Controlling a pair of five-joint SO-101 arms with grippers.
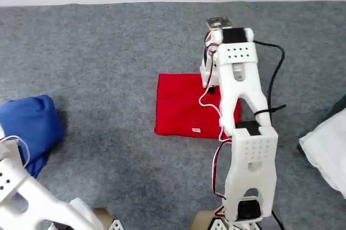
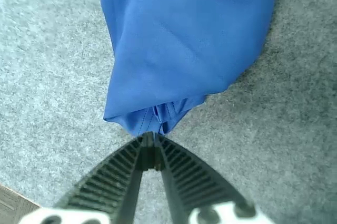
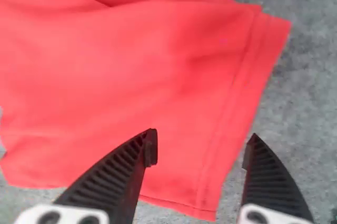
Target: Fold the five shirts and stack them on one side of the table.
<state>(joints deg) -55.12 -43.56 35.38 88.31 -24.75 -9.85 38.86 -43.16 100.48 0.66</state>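
Left gripper [image 2: 152,145] is shut on nothing above the edge of the blue shirt [image 2: 184,45], which lies crumpled at the left edge of the grey table cover [image 1: 108,51]. Right gripper [image 3: 201,147] hangs spread wide just above the red shirt [image 3: 131,76] - folded into a flat rectangle mid-table, one finger over the cloth, the other by its hemmed edge. White fabric [image 1: 327,151] lies at the far right edge - well apart from both.

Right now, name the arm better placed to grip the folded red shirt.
Right. The right gripper hangs open over the hemmed edge of the red shirt at mid-table. The left gripper is shut on nothing above the edge of the blue shirt, off to the side.
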